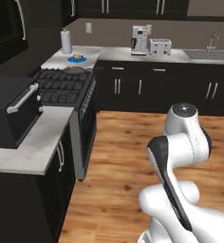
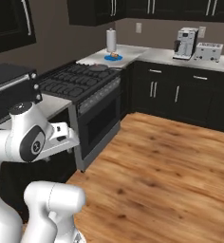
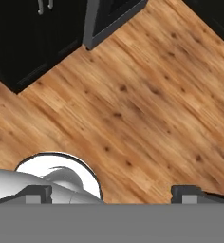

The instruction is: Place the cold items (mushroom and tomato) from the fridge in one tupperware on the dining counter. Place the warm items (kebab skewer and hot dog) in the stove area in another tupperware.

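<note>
Hand view: the claw (image 3: pixel 112 193), jaws wide apart and empty, hangs over the wooden plank floor (image 3: pixel 147 109). Dark cabinets (image 3: pixel 33 38) lie ahead of it.

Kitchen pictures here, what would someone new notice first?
The white arm folded low over the wood floor fills the foreground, its fingers open and pointing down at bare boards. Behind it to the left stands a black stove. Further back a blue plate with food sits on the corner counter beside a paper towel roll.
</note>
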Robot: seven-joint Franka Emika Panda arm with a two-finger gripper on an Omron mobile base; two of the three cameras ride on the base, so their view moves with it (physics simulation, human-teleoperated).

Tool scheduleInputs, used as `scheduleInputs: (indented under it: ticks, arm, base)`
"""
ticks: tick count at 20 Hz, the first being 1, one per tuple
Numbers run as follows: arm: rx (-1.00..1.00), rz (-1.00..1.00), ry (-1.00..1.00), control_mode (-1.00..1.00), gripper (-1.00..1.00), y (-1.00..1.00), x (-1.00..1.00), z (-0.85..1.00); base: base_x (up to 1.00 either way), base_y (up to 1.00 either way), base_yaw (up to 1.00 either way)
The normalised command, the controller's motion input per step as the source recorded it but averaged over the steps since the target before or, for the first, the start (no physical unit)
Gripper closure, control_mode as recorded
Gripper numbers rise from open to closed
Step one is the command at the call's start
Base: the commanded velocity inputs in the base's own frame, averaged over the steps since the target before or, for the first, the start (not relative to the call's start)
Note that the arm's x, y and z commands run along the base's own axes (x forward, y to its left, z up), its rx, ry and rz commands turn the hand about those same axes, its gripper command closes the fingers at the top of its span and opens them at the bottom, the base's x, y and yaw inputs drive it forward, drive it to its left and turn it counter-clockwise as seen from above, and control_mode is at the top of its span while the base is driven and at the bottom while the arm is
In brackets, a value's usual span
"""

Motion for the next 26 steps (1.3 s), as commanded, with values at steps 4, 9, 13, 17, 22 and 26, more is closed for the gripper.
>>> scheduleInputs:
  ticks: [4, 9, 13, 17, 22, 26]
  arm:
    - [0.0, 0.0, 0.0, 1.0, -1.0, 0.0, 0.0, 0.0]
    - [0.0, 0.0, 0.0, 1.0, -1.0, 0.0, 0.0, 0.0]
    - [0.0, 0.0, 0.0, 1.0, -1.0, 0.0, 0.0, 0.0]
    - [0.0, 0.0, 0.0, 1.0, -1.0, 0.0, 0.0, 0.0]
    - [0.0, 0.0, 0.0, 1.0, -1.0, 0.0, 0.0, 0.0]
    - [0.0, 0.0, 0.0, 1.0, -1.0, 0.0, 0.0, 0.0]
  base:
    - [1.0, -0.2, 0.01]
    - [1.0, -0.17, 0.05]
    - [1.0, -0.13, 0.12]
    - [1.0, -0.27, 0.18]
    - [1.0, -0.54, 0.25]
    - [1.0, -0.62, 0.35]
